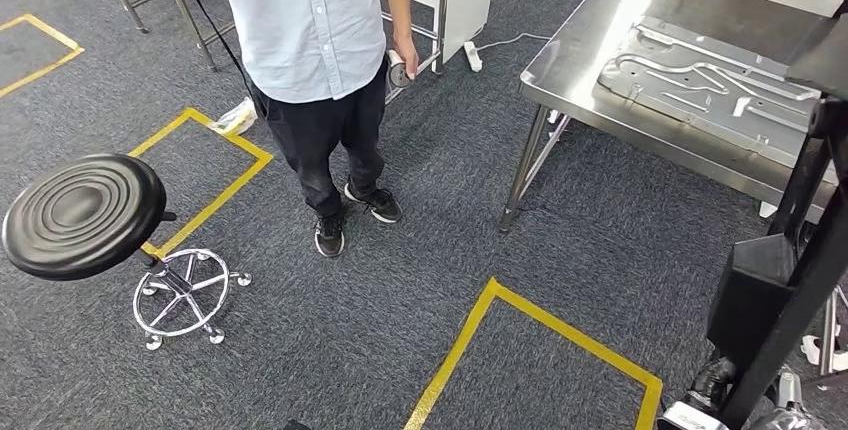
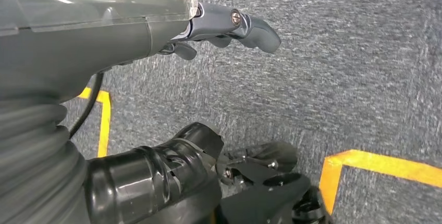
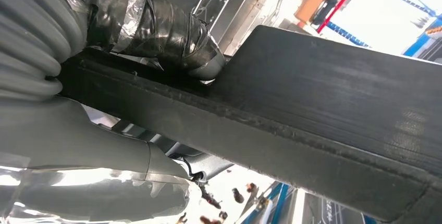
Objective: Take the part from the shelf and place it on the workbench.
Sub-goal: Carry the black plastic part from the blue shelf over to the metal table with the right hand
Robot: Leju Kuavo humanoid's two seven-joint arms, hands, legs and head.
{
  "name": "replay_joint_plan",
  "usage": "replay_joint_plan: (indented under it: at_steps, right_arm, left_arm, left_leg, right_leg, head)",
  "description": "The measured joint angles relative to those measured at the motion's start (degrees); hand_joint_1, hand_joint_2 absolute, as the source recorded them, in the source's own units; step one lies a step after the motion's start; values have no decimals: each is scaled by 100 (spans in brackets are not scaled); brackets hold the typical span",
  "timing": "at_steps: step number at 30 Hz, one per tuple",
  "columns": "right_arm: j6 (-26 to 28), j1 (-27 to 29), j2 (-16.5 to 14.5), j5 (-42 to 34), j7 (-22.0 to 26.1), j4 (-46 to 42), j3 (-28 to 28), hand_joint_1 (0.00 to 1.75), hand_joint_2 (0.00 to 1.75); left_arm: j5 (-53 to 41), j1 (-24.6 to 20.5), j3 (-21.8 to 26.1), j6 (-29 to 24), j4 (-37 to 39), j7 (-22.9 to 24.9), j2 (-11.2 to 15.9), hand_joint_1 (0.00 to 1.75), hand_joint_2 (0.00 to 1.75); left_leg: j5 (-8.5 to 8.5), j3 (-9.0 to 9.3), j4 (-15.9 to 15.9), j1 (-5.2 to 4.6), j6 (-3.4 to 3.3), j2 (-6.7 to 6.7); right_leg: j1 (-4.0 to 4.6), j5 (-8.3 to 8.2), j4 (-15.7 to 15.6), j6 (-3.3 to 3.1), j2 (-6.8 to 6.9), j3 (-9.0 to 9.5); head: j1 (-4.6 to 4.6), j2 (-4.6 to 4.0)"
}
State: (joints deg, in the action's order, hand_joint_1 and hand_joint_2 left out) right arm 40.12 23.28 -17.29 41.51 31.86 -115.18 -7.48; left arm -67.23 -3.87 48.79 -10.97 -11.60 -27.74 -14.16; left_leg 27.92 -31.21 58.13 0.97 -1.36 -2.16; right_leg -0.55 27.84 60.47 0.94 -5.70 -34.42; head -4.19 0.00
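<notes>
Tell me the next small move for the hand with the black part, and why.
Probably carry the black part up and over the steel workbench, before lowering it. In the head view the part is below and beside the bench edge, and the right hand grips it. A metal panel already lies on the bench, so aim for bare surface.

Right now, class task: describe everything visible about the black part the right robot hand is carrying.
The black part is a long, flat, rigid piece with a matte, finely ridged surface that looks like plastic, and a raised lip along one edge. In the head view it rises as a dark angled frame with a boxy block at the lower right, beside the workbench, not yet on it. The right robot hand grips it, its taped thumb pressed on one face.
</notes>
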Motion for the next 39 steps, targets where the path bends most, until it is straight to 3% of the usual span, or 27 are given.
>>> replay_joint_plan:
  at_steps: [2, 3, 5, 6, 7, 9, 11, 13, 14, 16, 18, 20, 21, 22, 24, 25, 27, 29, 31, 33, 35, 36, 37, 39]
  right_arm:
    - [1, -24, 19, 0, -7, 5, 1, 175, 175]
    - [1, -38, 27, 0, -11, 11, 2, 175, 175]
    - [-1, -44, 46, 0, -26, 30, 2, 175, 175]
    - [-1, -41, 54, 0, -32, 37, 2, 175, 175]
    - [-2, -41, 60, 0, -38, 43, 2, 175, 175]
    - [-2, -47, 64, 0, -41, 48, 3, 175, 175]
    - [-2, -57, 66, 0, -43, 52, 4, 175, 175]
    - [-1, -55, 69, 0, -45, 53, 4, 175, 175]
    - [-1, -50, 70, 0, -47, 52, 4, 175, 175]
    - [1, -57, 71, 2, -52, 50, 6, 175, 175]
    - [1, -78, 74, 4, -60, 54, 13, 175, 175]
    - [1, -85, 78, 4, -71, 68, 17, 175, 175]
    - [1, -84, 80, 5, -77, 75, 17, 175, 175]
    - [1, -83, 82, 8, -82, 81, 17, 175, 175]
    - [1, -84, 86, 17, -89, 85, 17, 175, 175]
    - [1, -87, 89, 22, -90, 86, 18, 175, 175]
    - [-1, -89, 92, 31, -92, 91, 21, 175, 175]
    - [-1, -75, 95, 39, -93, 93, 26, 175, 175]
    - [1, -61, 103, 41, -93, 93, 27, 175, 175]
    - [3, -69, 111, 43, -93, 97, 29, 175, 175]
    - [3, -74, 120, 43, -94, 105, 31, 175, 175]
    - [3, -70, 127, 43, -96, 112, 31, 175, 175]
    - [3, -67, 134, 43, -97, 119, 31, 175, 175]
    - [3, -68, 145, 44, -99, 126, 31, 175, 175]
  left_arm:
    - [3, -5, 3, 3, -1, -2, -1, 0, 175]
    - [10, 0, 5, 6, -1, -2, 0, 0, 175]
    - [29, 12, 13, 14, -1, -2, 4, 0, 175]
    - [37, 15, 16, 17, 0, -2, 5, 0, 175]
    - [39, 15, 17, 20, 0, -2, 5, 0, 175]
    - [42, 11, 17, 21, 0, -2, 4, 0, 175]
    - [43, 3, 20, 21, 0, -2, 5, 0, 175]
    - [43, -14, 25, 21, -1, -2, 6, 0, 175]
    - [43, -25, 27, 23, -1, -1, 6, 0, 175]
    - [42, -39, 30, 37, 1, 7, 5, 0, 175]
    - [39, -33, 32, 63, 2, 20, 5, 0, 175]
    - [38, -11, 37, 84, 2, 33, 6, 0, 175]
    - [38, -1, 41, 89, 2, 37, 7, 0, 175]
    - [40, 6, 46, 90, 2, 39, 7, 0, 175]
    - [43, 7, 61, 90, 1, 40, 10, 0, 175]
    - [43, 5, 70, 88, 1, 42, 14, 0, 175]
    - [42, -1, 84, 89, 0, 46, 20, 0, 175]
    - [39, -12, 89, 89, 1, 52, 16, 0, 175]
    - [38, -17, 92, 90, 1, 43, 11, 0, 175]
    - [37, -14, 95, 98, 1, 13, 8, 0, 175]
    - [38, 0, 98, 108, 1, -14, 9, 0, 175]
    - [39, 6, 100, 111, 1, -23, 9, 0, 175]
    - [40, 9, 102, 115, 1, -32, 8, 0, 175]
    - [42, 7, 102, 121, 2, -43, 3, 0, 175]
  left_leg:
    - [-20, 33, -52, 12, -50, 146]
    - [-12, 38, -56, 11, -60, 221]
    - [16, 52, -53, 10, -56, 377]
    - [34, 68, -53, 12, -45, 451]
    - [57, 95, -52, 14, -29, 520]
    - [114, 162, -52, 5, 26, 643]
    - [167, 213, -55, -21, 94, 740]
    - [199, 280, -73, -34, 158, 841]
    - [227, 304, -60, -23, 191, 827]
    - [417, 218, 198, 0, 235, 616]
    - [769, -125, 886, 10, 245, 349]
    - [949, -495, 1534, 9, 237, 276]
    - [873, -570, 1599, 8, 224, 267]
    - [689, -540, 1440, 7, 203, 251]
    - [232, -265, 691, 2, 136, 76]
    - [89, -139, 353, 0, 112, -32]
    - [26, -33, 52, -21, 84, -150]
    - [-3, -2, -5, -27, 50, -41]
    - [-52, 36, -80, 1, -24, 86]
    - [-69, 49, -116, 12, -76, 227]
    - [-54, 52, -115, 10, -82, 376]
    - [-42, 59, -113, 10, -74, 453]
    - [-27, 72, -112, 12, -57, 525]
    - [16, 122, -106, 12, -7, 656]
  right_leg:
    - [0, 281, 505, 51, 343, -249]
    - [-10, 452, 869, 78, 448, -440]
    - [-46, 593, 1382, 125, 519, -723]
    - [-63, 499, 1340, 140, 542, -711]
    - [-76, 316, 1079, 148, 589, -579]
    - [-63, -27, 297, 130, 810, -167]
    - [-23, -117, -102, 69, 944, 38]
    - [1, -98, -120, -6, 845, 34]
    - [-8, -101, -134, -43, 783, 41]
    - [-36, -117, -168, -122, 668, 61]
    - [-36, -119, -178, -173, 555, 69]
    - [-12, -112, -171, -192, 410, 74]
    - [-1, -110, -168, -195, 329, 83]
    - [7, -107, -166, -195, 246, 97]
    - [17, -100, -161, -188, 101, 123]
    - [21, -96, -152, -170, 33, 123]
    - [2, -99, -149, -104, -78, 95]
    - [-20, -112, -160, -26, -148, 69]
    - [-8, 12, 33, 28, 94, -35]
    - [-13, 345, 637, 76, 423, -337]
    - [-49, 590, 1286, 133, 505, -672]
    - [-70, 567, 1381, 157, 522, -726]
    - [-89, 437, 1245, 175, 551, -659]
    - [-108, 70, 475, 182, 740, -253]
  head:
    - [-21, 0]
    - [-30, 0]
    - [-31, 0]
    - [-31, 0]
    - [-31, 0]
    - [-32, 0]
    - [-28, 0]
    - [-25, 0]
    - [-25, 0]
    - [-22, 0]
    - [-17, 0]
    - [-16, 0]
    - [-16, 0]
    - [-15, 0]
    - [-18, 0]
    - [-19, 0]
    - [-20, 0]
    - [-17, 0]
    - [-30, 0]
    - [-44, 0]
    - [-46, 0]
    - [-45, 0]
    - [-46, 0]
    - [-46, 0]
